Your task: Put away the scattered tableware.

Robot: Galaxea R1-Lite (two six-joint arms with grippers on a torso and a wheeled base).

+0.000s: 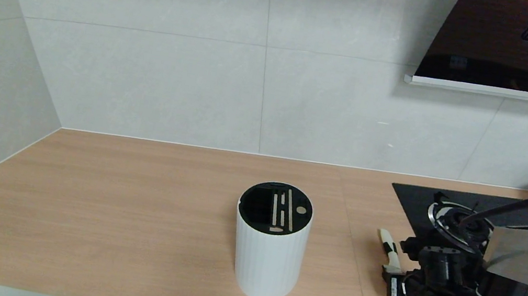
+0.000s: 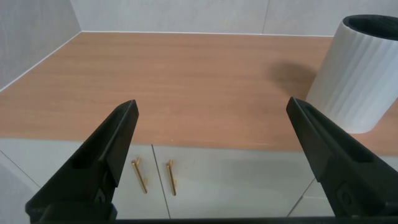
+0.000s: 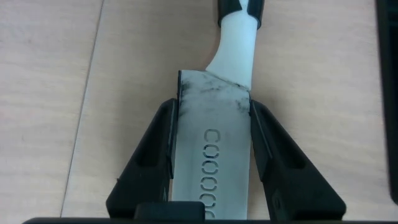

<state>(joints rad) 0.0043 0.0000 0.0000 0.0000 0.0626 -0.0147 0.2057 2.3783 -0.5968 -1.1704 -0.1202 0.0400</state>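
Shows a wooden table [image 1: 127, 211] with a white ribbed knife holder [image 1: 270, 244] upright mid-table, slots seemingly unfilled, so probably early in the task. Finds the left tool [image 2: 211, 106] spread wide and holding nothing by the table's front edge, and the right tool [image 3: 211, 124] pinching the blade of a white knife [image 1: 389, 251]. Leaves that knife flat on the table, well apart from the holder, not yet lifted or slotted in.

The surface [image 1: 127, 211] was matt, pale wood grain. The ribbed white holder [image 1: 268, 260] looked like smooth plastic, the knife [image 3: 214, 118] dull white and smudged, the hood [image 1: 513, 44] glossy dark.
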